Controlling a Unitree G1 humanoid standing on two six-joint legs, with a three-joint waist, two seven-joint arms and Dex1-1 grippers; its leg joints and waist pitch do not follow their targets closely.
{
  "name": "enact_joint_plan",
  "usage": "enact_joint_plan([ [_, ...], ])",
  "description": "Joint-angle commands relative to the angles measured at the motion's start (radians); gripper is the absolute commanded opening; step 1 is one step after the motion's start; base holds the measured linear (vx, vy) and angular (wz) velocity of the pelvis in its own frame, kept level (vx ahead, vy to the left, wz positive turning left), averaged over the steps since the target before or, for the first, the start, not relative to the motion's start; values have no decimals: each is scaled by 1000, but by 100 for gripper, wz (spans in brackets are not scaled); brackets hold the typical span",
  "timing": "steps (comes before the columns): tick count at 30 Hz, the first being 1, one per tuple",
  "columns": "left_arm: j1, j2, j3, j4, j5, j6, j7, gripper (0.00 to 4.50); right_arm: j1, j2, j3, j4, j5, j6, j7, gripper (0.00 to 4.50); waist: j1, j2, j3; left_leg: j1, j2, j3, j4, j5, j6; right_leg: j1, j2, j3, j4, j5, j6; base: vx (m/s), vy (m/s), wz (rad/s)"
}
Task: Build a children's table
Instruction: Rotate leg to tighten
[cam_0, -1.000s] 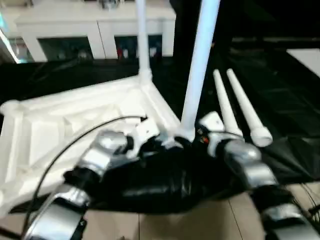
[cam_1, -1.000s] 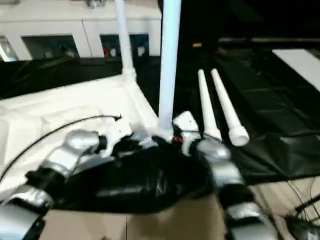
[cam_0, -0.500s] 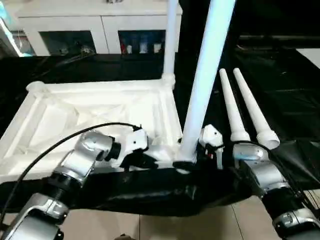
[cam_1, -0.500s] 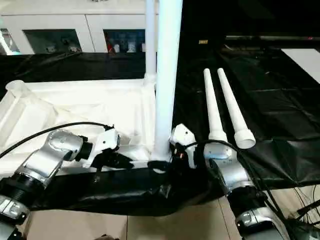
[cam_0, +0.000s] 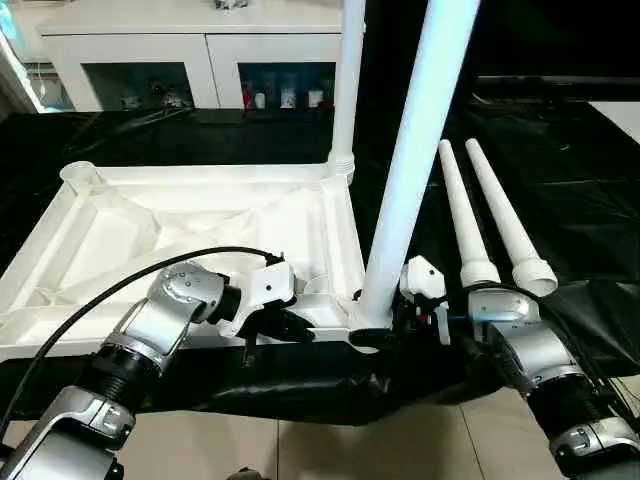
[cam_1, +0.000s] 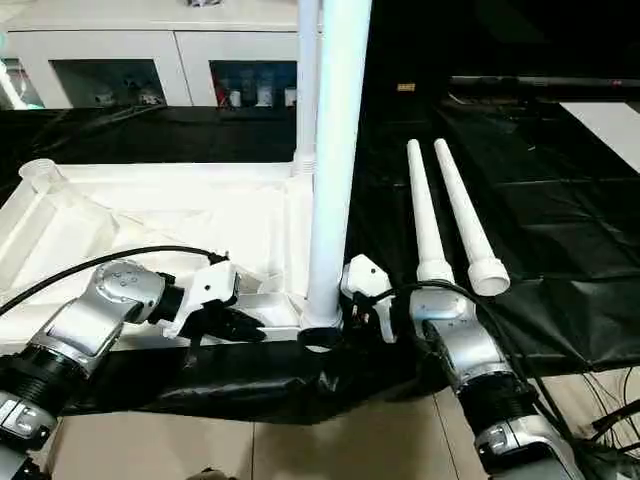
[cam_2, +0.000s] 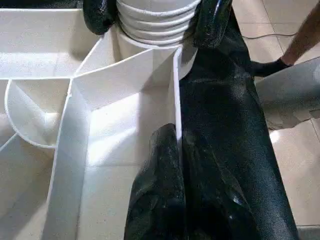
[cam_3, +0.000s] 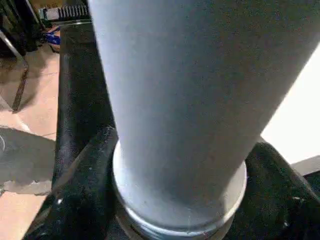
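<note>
The white table top (cam_0: 90, 250) lies ribbed side up on the black-draped work table (cam_0: 560, 190). One white leg (cam_0: 346, 90) stands in its far right corner socket. A second leg (cam_0: 415, 170) rises from the near right corner, leaning slightly. My right gripper (cam_0: 385, 328) is shut on that leg's base, with black fingers (cam_3: 82, 200) on either side of it. My left gripper (cam_0: 288, 326) is shut on the top's near rim (cam_2: 176, 95), just left of that corner. Two loose legs (cam_0: 462, 215) (cam_0: 508, 220) lie side by side on the cloth at the right.
White cabinets (cam_0: 200, 45) stand behind the work table. Beige floor (cam_0: 300, 450) runs along the table's near edge. In the left wrist view a person's leg rests on the floor beside the table.
The head camera has swung and steadied, so the whole picture shifted. Both grippers keep their holds, and the held leg stays at the near right corner.
</note>
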Motion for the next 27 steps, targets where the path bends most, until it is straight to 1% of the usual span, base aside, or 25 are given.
enact_joint_plan([
  [1,6,6,-41,-15,5,0,-54,0,-11,-17,-28,2,7,8,-17,288,-3,-3,-59,22,29,-11,-73,-217,44,44,-41,27,-58,-104,-249,0,0,0],
  [3,6,7,-41,-14,6,1,-54,0,-12,-16,-27,6,6,6,-18,273,-3,-3,-61,23,29,-10,-71,-210,44,44,-41,27,-56,-90,-252,0,0,0],
  [6,7,9,-43,-16,6,4,-56,0,-12,-14,-28,7,7,8,-19,271,-2,-4,-61,21,28,-10,-70,-199,49,45,-40,26,-54,-76,-254,0,0,0],
  [10,8,10,-43,-17,6,6,-56,0,-11,-11,-28,8,9,10,-22,270,-2,-3,-61,23,28,-10,-70,-205,48,44,-40,26,-55,-82,-255,0,0,0],
  [12,-4,-15,-27,18,19,-7,8,0,-23,19,-49,47,-5,10,-113,270,-4,-1,-61,21,27,-11,-70,-201,47,44,-40,26,-54,-77,-256,0,0,0],
  [13,-14,-30,-18,45,31,-4,53,0,-35,39,-65,82,-13,7,-177,270,-5,-1,-61,22,27,-10,-70,-204,45,43,-41,27,-55,-81,-256,0,0,0],
  [14,-24,-44,-11,71,41,-3,92,0,-43,58,-80,111,-14,9,-226,270,-10,-1,-59,24,25,-12,-73,-230,26,42,-42,27,-61,-127,-252,0,0,0],
  [16,-43,-78,8,124,52,3,171,0,-56,97,-106,164,-15,13,-325,270,-15,-1,-54,24,24,-12,-76,-259,13,39,-44,28,-67,-176,-244,0,0,0],
  [17,-49,-92,15,141,54,6,200,0,-59,111,-114,183,-16,14,-362,270,-19,-2,-56,28,24,-16,-79,-284,-4,40,-45,28,-72,-226,-227,0,0,0],
  [18,-55,-113,24,158,51,14,231,0,-62,133,-124,203,-18,17,-414,270,-21,-1,-56,28,24,-15,-79,-285,-6,40,-45,28,-71,-228,-226,0,0,0],
  [19,-55,-113,24,158,51,14,231,0,-62,133,-124,203,-18,17,-414,270,-24,-2,-54,27,25,-15,-81,-290,-9,38,-44,29,-73,-232,-225,0,0,0],
  [20,-65,-148,38,182,48,28,286,0,-65,176,-137,225,-18,32,-500,270,-27,-3,-54,26,25,-16,-82,-295,-12,40,-46,29,-74,-238,-221,0,0,0],
  [21,-70,-161,43,191,48,31,306,0,-66,191,-142,232,-18,38,-530,270,-28,-2,-52,22,23,-17,-84,-296,-14,41,-44,29,-75,-249,-212,0,0,0],
  [22,-80,-185,51,210,49,39,349,0,-69,221,-151,244,-19,46,-590,270,-28,-1,-52,26,24,-18,-85,-306,-17,38,-45,29,-77,-261,-208,0,0,0],
  [23,-107,-233,69,266,61,38,448,0,-83,278,-175,280,-22,60,-726,270,-32,-5,-49,28,21,-18,-86,-332,-25,35,-44,29,-84,-315,-191,0,0,0],
  [24,-118,-249,76,287,66,35,484,0,-89,297,-185,295,-23,64,-772,270,-33,-4,-48,29,19,-18,-86,-340,-27,34,-45,29,-86,-340,-185,0,0,0],
  [25,-118,-249,76,287,66,35,484,0,-89,297,-185,295,-23,64,-772,270,-33,-3,-47,31,19,-20,-88,-350,-32,33,-47,28,-89,-366,-177,0,0,0],
  [26,-135,-277,86,324,73,28,539,0,-103,328,-206,323,-17,66,-848,270,-34,-6,-47,34,20,-21,-88,-368,-37,31,-47,28,-94,-400,-163,0,0,0],
  [27,-153,-304,97,362,77,20,594,0,-118,358,-229,352,-8,67,-918,270,-34,-4,-44,35,19,-23,-90,-388,-39,28,-48,28,-99,-434,-151,0,0,0],
])
